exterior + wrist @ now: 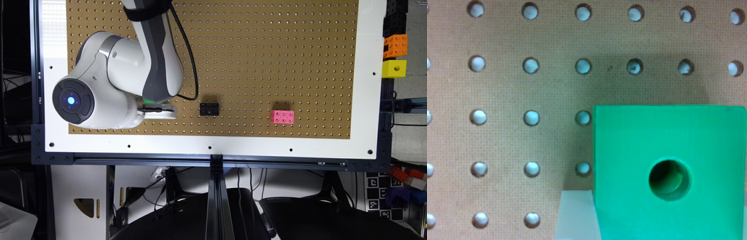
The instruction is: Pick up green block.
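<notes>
The pink studded brick (pixel 282 117) lies nearest on the pegboard (pixel 267 50), toward the exterior view's right, with the black brick (pixel 209 109) just farther back and left of it, both well apart from the work. Left again, the gripper (pixel 160 111) sits low over the board under the arm's bulk, and a sliver of the green block (pixel 149 100) peeks out just behind it. In the wrist view the green block (pixel 669 170) looms close, its dark round hole facing the camera, resting on the board. A pale shape beside it may be a finger, and the fingers are closed, pinching the block. Best to confirm both sides are squarely bracketed, hold firmly, then lift straight up.
</notes>
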